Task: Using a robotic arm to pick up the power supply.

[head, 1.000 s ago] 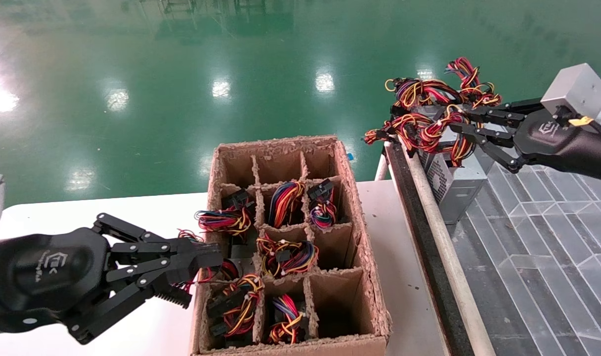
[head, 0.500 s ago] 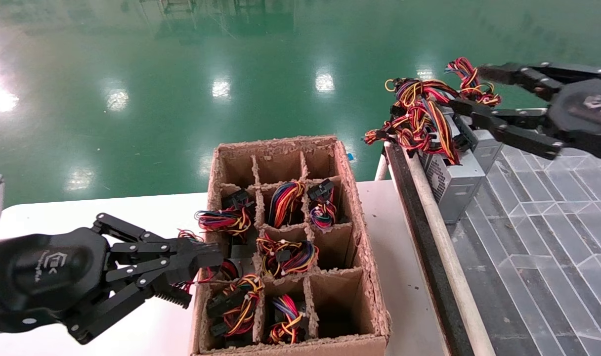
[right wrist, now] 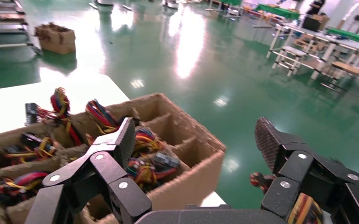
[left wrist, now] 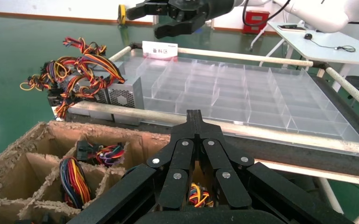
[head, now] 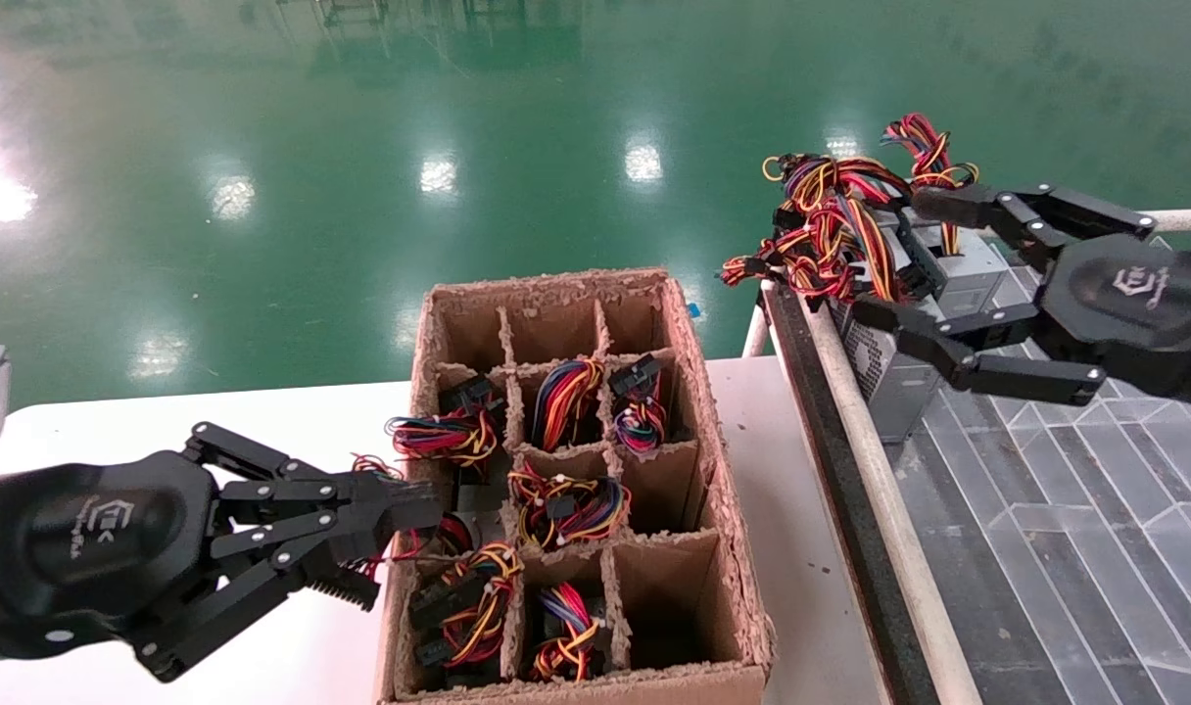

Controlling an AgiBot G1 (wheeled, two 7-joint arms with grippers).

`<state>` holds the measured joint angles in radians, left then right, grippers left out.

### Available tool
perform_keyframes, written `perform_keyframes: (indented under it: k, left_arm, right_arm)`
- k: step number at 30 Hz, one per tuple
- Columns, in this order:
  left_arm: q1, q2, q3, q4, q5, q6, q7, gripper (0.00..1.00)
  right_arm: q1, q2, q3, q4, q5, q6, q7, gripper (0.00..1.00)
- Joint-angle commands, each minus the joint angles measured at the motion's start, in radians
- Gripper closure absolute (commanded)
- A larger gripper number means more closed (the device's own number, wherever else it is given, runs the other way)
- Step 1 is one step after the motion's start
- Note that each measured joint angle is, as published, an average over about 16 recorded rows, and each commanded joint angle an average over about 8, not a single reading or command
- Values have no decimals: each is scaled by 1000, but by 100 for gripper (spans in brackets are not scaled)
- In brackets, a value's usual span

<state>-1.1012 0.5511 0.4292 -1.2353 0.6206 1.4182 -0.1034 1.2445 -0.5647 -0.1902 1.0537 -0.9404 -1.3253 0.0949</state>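
Two grey power supplies stand at the far left corner of a clear divided tray; the nearer power supply [head: 894, 397] [left wrist: 121, 95] carries a tangle of red, yellow and black wires [head: 831, 235]. My right gripper [head: 894, 257] [right wrist: 196, 133] hovers wide open beside them, one finger above the wires and one in front of the box, holding nothing. More power supplies [head: 566, 504] sit in the brown cardboard box [head: 738, 568] with their wires up. At the box's left wall, my left gripper [head: 424, 509] [left wrist: 194, 114] is shut and holds nothing.
The clear divided tray [head: 1046, 490] [left wrist: 243, 93] fills the right side behind a white rail [head: 880, 509] and a black edge. The box stands on a white table [head: 811, 548]. Several box compartments have no supply in them. Green floor lies beyond.
The right gripper was closed around the wire bundle; it let go, opened wide, rose, then turned and moved sideways beside the supplies. The supplies stayed on the tray. The left arm did not move.
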Motion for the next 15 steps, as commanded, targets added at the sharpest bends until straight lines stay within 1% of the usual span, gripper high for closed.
perform_keyframes:
  k: [1, 2, 8, 9, 10, 15]
  left_arm:
    - [0, 0, 0, 0, 0, 0, 0, 97]
    - [0, 0, 0, 0, 0, 0, 0, 87]
    - [0, 0, 0, 0, 0, 0, 0, 12]
    - [0, 0, 0, 0, 0, 0, 0, 2]
    - [0, 0, 0, 0, 0, 0, 0, 0]
    - [0, 0, 0, 0, 0, 0, 0, 0]
  right_arm:
    - [-7, -2, -4, 10, 9, -7, 4, 0]
    - [-11, -3, -6, 14, 13, -11, 6, 0]
    - [-32, -9, -17, 43, 39, -32, 17, 0]
    - [-35, -10, -19, 48, 44, -35, 19, 0]
    - [-39, -11, -20, 53, 48, -39, 21, 0]
    - [-56, -15, -30, 76, 69, -56, 31, 0]
